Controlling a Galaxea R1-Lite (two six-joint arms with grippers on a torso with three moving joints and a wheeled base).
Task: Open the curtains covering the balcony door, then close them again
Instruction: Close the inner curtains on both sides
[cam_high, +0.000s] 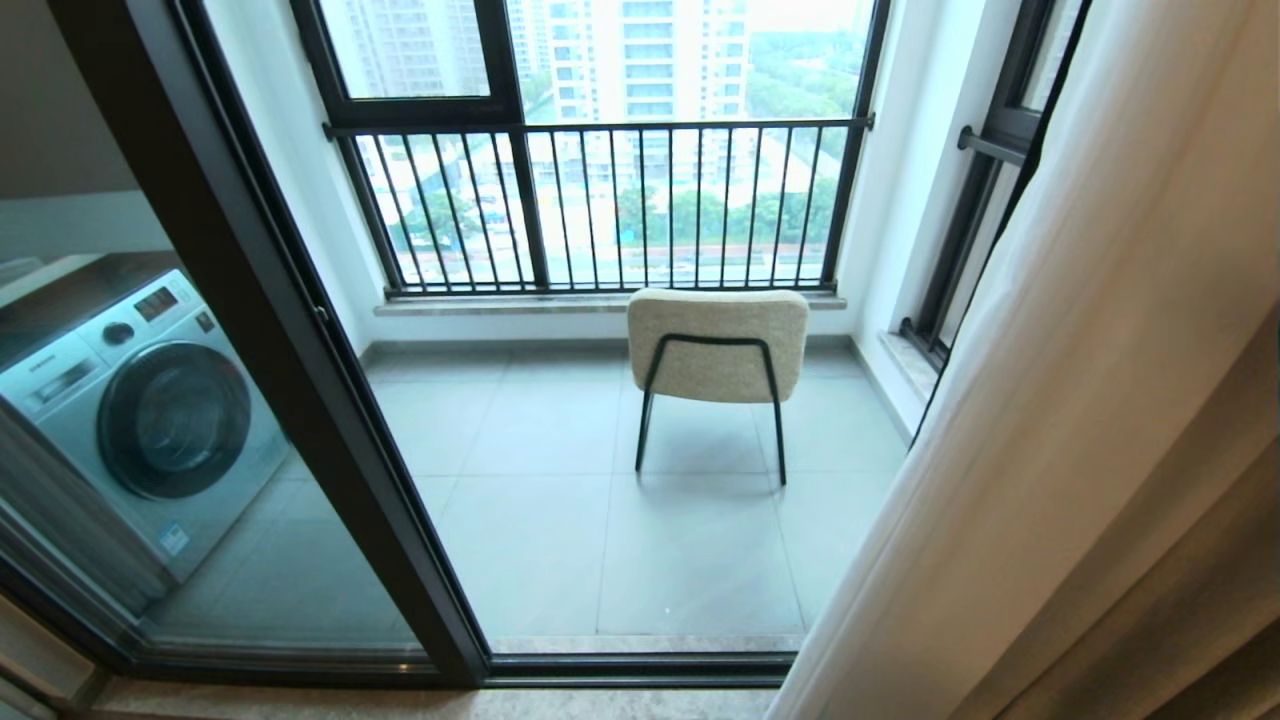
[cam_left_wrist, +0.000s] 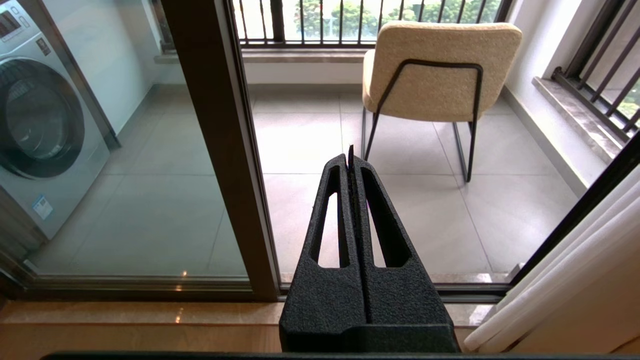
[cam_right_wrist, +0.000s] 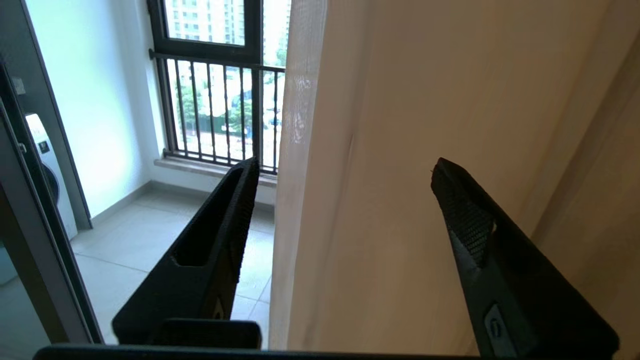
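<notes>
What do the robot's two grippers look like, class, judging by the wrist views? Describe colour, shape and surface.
Both are matt black with a grainy texture. The left gripper has two tapering fingers, each with a long slot cut through. The right gripper has wedge-shaped fingers with cross-hatched pads.

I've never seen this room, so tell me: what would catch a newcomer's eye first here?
The beige chair standing alone on the balcony tiles, facing the barred window. At far right the sheer curtains hang gathered, with the right gripper open toward their edge. A washing machine shows behind the balcony door glass at left.
</notes>
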